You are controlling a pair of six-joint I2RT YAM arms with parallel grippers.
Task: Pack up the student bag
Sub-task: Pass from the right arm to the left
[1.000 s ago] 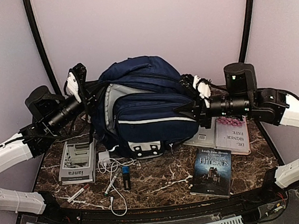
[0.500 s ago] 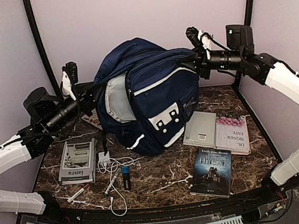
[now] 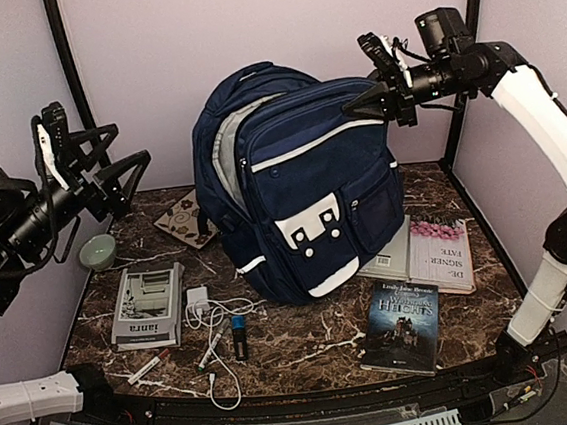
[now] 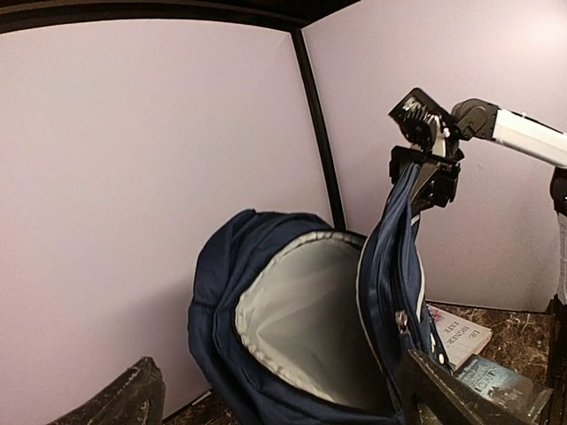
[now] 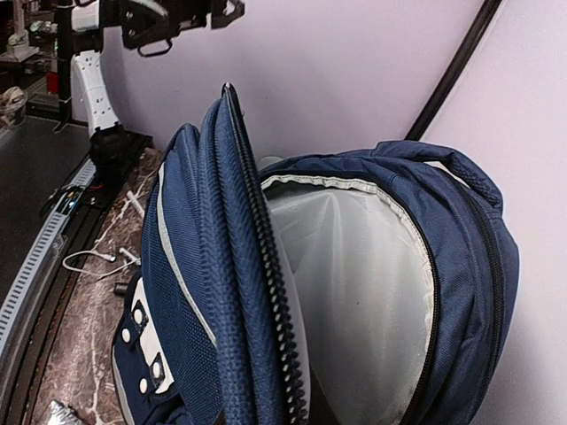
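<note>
Backpack upright, centre of the overhead frame: the large navy blue fabric backpack [image 3: 302, 191] w/ white trim stripes stands on its base on the dark marble-pattern tabletop [image 3: 307, 356], front pockets toward the lower edge.

Right gripper [image 3: 383, 102], upper right, has its jaws pinched narrow on the top edge of the backpack's front panel. Looks like the point is to hold that panel up and forward so the main compartment gapes. The right wrist view backs that up: black zipper teeth [image 5: 270, 301] run down mid-frame, and the pale grey lining [image 5: 354, 283] is spread open to the right.

Left gripper [image 3: 122, 156], far left, jaws spread wide, nothing in them, well apart from the backpack. In its own view the fingers [image 4: 124, 398] sit in the bottom corners and the open mouth lies between them, so it's aimed at the opening. My read: this is the free hand for fetching.

Stuff to pack is all outside, lower half of the overhead frame:
- dark-cover paperback book [image 3: 402, 327], lower right
- closed pink-and-white book [image 3: 438, 255], beside the backpack's base on the right
- grey printed booklet [image 3: 150, 306], lower left
- tangled white charger cable [image 3: 213, 320], btw booklet and backpack

Compartment bottom is hidden, so can't tell if anything's inside. Packing looks barely begun.
</note>
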